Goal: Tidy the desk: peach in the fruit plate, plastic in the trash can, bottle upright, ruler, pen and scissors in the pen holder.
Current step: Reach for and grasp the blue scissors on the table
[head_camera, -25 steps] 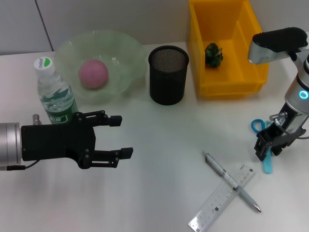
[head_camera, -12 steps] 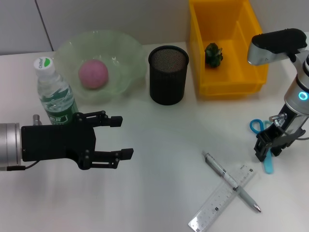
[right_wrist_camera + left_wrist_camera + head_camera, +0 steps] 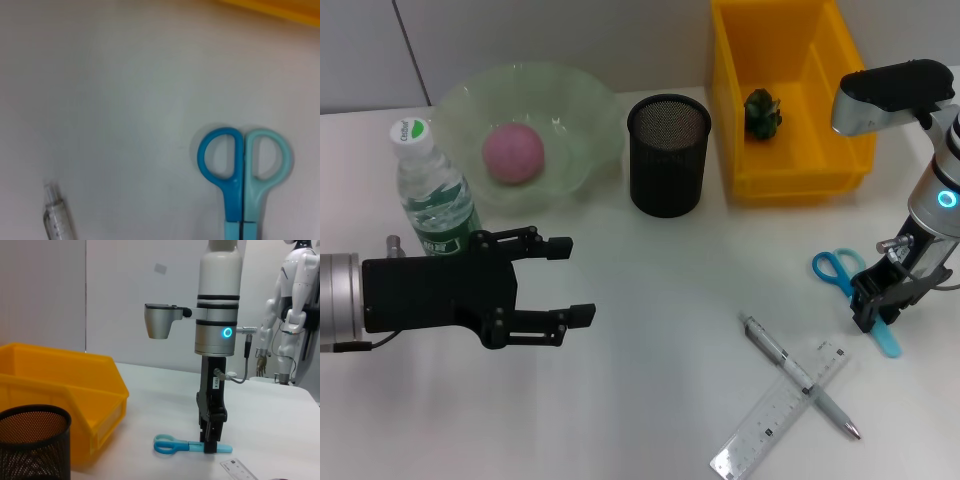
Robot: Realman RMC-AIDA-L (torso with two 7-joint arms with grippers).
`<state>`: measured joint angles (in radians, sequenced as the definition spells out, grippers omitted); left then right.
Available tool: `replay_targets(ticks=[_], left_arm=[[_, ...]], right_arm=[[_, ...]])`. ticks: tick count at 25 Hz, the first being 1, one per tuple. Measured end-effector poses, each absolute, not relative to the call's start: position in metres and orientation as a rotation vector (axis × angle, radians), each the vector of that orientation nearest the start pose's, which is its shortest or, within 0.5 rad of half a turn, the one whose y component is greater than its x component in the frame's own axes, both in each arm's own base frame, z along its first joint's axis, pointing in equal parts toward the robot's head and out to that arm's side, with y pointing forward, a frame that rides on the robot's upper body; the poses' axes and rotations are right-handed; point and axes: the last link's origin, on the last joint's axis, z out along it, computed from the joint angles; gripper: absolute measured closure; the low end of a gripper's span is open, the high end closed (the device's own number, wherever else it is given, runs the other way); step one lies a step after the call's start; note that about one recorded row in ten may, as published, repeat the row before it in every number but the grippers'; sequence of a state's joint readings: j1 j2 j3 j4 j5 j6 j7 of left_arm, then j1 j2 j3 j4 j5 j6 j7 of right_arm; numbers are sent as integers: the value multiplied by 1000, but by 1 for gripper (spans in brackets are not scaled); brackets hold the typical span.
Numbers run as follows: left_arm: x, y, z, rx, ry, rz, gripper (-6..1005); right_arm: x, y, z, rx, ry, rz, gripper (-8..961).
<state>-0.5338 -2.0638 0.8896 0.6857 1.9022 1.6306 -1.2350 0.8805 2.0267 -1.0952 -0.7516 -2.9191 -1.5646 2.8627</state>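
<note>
Your right gripper [image 3: 876, 307] stands nose-down at the right edge of the white desk [image 3: 660, 400], its fingers closed around the blue scissors [image 3: 844, 277] at the middle of their length. In the left wrist view you can see the fingers pinched on the scissors' shaft just above the tabletop, the handle loops sticking out on one side and the pale tip on the other; whether the scissors still touch the desk you cannot tell. From the head view the loops point toward the centre of the desk and the tip pokes out toward you, below the gripper.

Just beside that gripper, nearer the front edge, the pen [image 3: 800, 377] lies crossed over the clear ruler [image 3: 782, 408], the two touching where they cross. Behind the right arm sits the yellow trash bin [image 3: 790, 150], with a dark crumpled piece of plastic [image 3: 761, 111] lying inside it. Next to the bin, toward the middle, the black mesh pen holder [image 3: 667, 155] stands upright.

Your left gripper [image 3: 560, 280] hovers over the left part of the desk, pointing sideways toward the centre, jaws spread wide and holding nothing. Right behind it the water bottle [image 3: 432, 195] stands upright with its cap on. Behind the bottle, the pale green fruit plate [image 3: 570, 100] holds the pink peach [image 3: 513, 153] near its middle
</note>
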Motion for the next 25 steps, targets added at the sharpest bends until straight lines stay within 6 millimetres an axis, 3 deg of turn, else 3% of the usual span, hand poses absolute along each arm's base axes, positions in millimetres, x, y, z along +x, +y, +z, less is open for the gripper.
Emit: replay_targets(ticks=[8,25], left_arm=[[-235,321,-10,-2913,-255,-707,167],[-231,321,-8,-2911,-244,-733,167]], right_arm=[[246,382,11,-2089,1603,-806,678],[240,390,9,-2135,1506,-802,681]])
